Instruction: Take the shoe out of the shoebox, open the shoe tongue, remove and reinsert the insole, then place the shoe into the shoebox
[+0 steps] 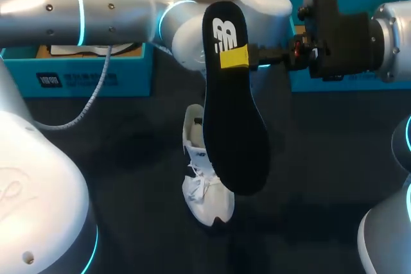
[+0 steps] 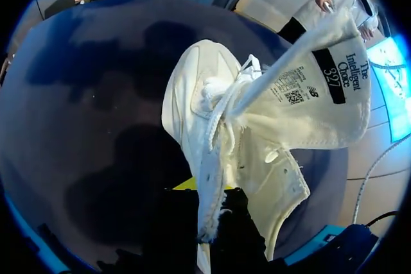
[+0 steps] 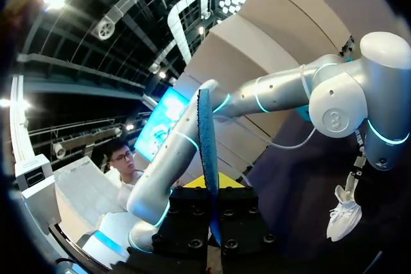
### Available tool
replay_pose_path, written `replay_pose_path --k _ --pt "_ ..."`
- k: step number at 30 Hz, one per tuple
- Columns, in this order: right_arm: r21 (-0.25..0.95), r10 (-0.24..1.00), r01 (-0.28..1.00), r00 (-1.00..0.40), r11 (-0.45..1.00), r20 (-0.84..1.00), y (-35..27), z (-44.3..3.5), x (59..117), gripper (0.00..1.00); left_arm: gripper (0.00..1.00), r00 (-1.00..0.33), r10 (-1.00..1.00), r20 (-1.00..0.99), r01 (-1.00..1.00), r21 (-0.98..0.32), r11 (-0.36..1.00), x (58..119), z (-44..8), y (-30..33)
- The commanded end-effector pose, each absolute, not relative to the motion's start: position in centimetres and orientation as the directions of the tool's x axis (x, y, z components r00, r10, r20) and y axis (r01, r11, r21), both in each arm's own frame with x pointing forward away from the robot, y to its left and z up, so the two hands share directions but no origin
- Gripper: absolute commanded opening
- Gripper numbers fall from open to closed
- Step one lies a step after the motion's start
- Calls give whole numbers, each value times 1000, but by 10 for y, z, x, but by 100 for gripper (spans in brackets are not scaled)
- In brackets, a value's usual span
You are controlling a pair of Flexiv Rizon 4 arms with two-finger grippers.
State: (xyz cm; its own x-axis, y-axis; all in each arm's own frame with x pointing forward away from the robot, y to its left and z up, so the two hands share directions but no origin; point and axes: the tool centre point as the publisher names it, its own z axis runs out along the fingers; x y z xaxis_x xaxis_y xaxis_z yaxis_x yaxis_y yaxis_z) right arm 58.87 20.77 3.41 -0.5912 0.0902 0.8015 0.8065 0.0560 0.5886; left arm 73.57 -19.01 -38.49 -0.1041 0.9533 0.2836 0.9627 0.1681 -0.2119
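Dark and matte, the table (image 1: 128,158) fills the head view, with two glossy silver-white arms over it: the left arm (image 1: 96,8) runs in across the back to the middle, and the right arm (image 1: 392,30) comes in from the far side. At the back on the left sits a blue cardboard shoebox (image 1: 83,75), open on top, with a second white shoe (image 1: 90,48) lying on its brown inside. A second blue box (image 1: 302,81) stands at the back on the right, and what it holds cannot be seen. The insole (image 1: 234,133), long, flat and black with a rounded outline, is out of the shoe and hangs in the air above the table's middle. The right gripper (image 1: 236,57) is clamped on it near its upper end, one yellow tip pressed on its face. In the right wrist view it stands edge-on between the fingers (image 3: 221,181). The shoe (image 1: 199,190) is a white, soft-sided sneaker outside both boxes, resting on the table, partly behind the insole. The left gripper (image 2: 205,187) is closed on its collar wall. Its padded tongue (image 2: 314,94) is pulled out wide, label side showing, and the white laces (image 2: 225,107) lie loose and tangled across the opening.
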Motion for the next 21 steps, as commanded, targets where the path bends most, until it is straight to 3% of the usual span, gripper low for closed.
replay_pose_path --k 1,2,3,6,7,8,21 --pt "588 94 807 -590 48 802 212 34 585 0 0 -100 953 286 959 -226 169 738 -389 -192" --pt "588 94 807 -590 48 802 212 34 585 0 3 -97 954 285 959 -230 166 738 -389 -191" --pt "588 94 807 -590 48 802 212 34 585 0 13 -91 955 283 958 -236 161 738 -390 -190" --pt "588 94 807 -590 48 802 212 34 585 0 61 -73 958 276 961 -238 142 735 -389 -188" --pt "588 94 807 -590 48 802 212 34 585 0 91 -69 962 264 960 -245 136 735 -386 -187" --pt "588 94 807 -590 48 802 212 34 585 0 100 -71 966 248 961 -242 133 735 -382 -186" --pt "588 94 807 -590 48 802 212 34 585 0 100 -118 991 68 970 -207 130 759 -321 -193"
